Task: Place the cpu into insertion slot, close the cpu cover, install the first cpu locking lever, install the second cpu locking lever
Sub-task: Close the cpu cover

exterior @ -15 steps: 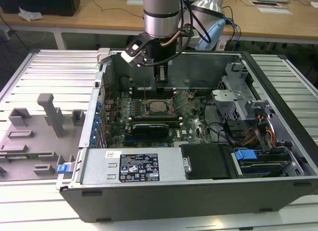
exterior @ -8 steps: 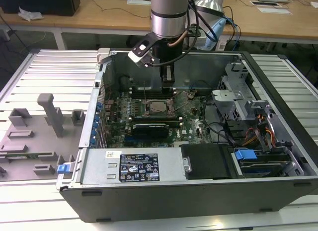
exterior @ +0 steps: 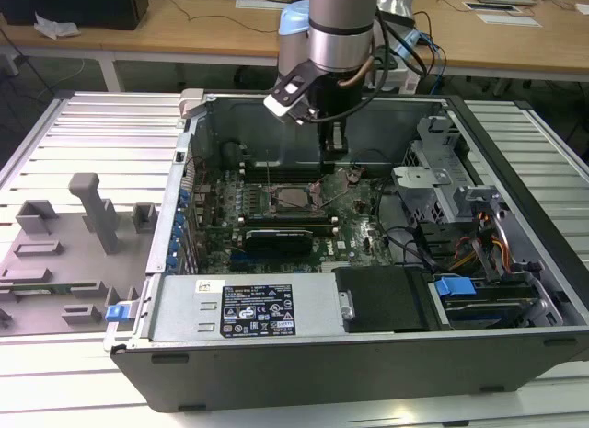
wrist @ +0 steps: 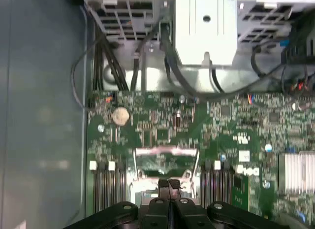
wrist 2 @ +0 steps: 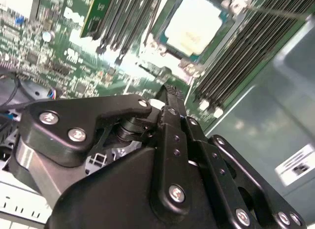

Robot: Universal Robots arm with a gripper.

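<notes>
Wooden desks stand at the back, and in front of them a slatted metal table carries an open computer case lying on its side. A grey tray of holders lies at the exterior view's left.

The arm comes straight down from above into the case. Its wrist is upright and the gripper points down at the green board, close to the case's far wall. In the first wrist view the gripper's two black fingers are pressed together, with nothing to be seen between them. They hang above the board and touch nothing.

The chip, with its pale metal top, sits in the socket in the middle of the board. In the exterior view it is just in front of the gripper and toward that view's left. A silver frame edge crosses the socket just ahead of the fingertips. Whether the cover lies flat over the chip I cannot tell. A thin metal lever runs off from the socket's corner.

Long black memory slots run along both sides of the socket. A coin battery and a finned cooler sit on the board. Dark cables loop from the board to the metal drive cage at the exterior view's right. The power box with its label closes off the near side.
</notes>
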